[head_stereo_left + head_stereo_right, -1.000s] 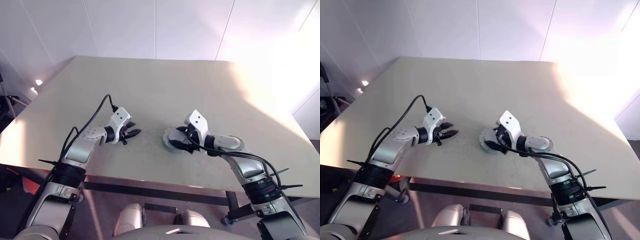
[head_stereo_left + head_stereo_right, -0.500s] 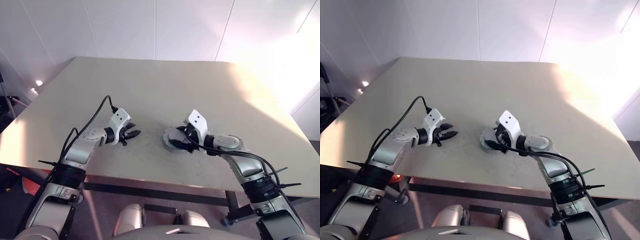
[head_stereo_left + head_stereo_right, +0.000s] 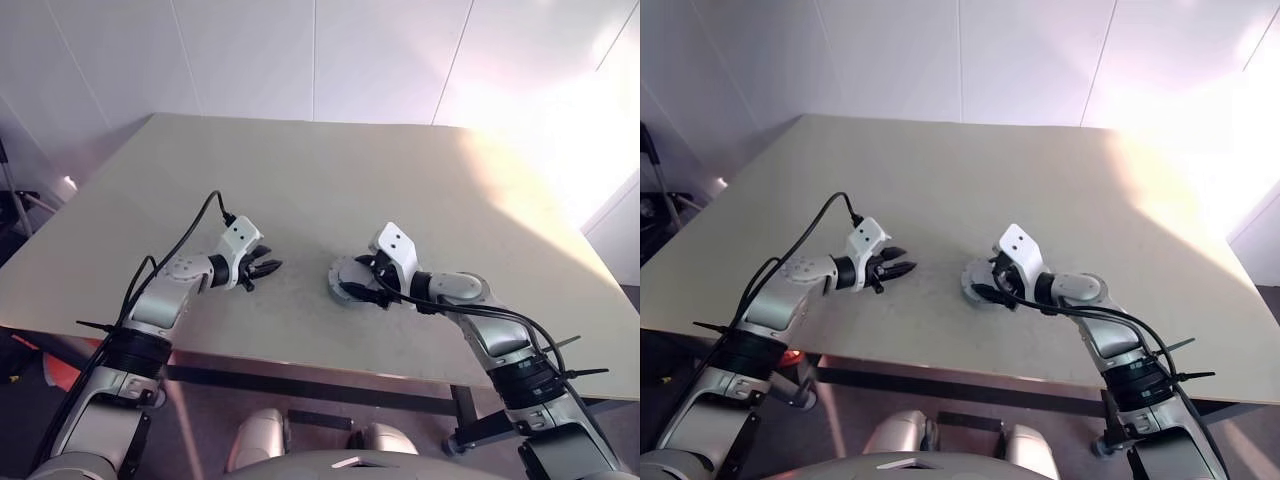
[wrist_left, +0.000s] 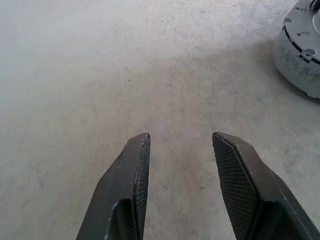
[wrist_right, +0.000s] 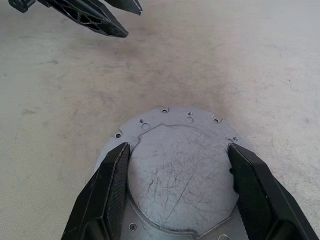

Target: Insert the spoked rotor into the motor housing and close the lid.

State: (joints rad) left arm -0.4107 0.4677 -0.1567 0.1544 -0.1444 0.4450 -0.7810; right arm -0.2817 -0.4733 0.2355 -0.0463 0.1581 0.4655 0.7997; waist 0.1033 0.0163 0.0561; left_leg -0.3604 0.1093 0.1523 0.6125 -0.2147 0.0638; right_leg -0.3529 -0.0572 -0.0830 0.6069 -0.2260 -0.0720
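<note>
Grey metal lid (image 5: pixel 182 170) caps the motor housing (image 4: pixel 300 60) — right gripper (image 5: pixel 179 167) straddles it; left gripper (image 4: pixel 181 142) released.

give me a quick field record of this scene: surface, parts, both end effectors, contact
surface: beige table
part: round grey metal assembly, flat scratched face with small holes up, lying on the table
left end effector: open, holding nothing, over bare table, apart from the assembly
right end effector: fingers spread wide, one on each side of the raised round face
contact: the right fingers press the assembly
rotor and windings: cannot tell, top face is closed metal
</note>
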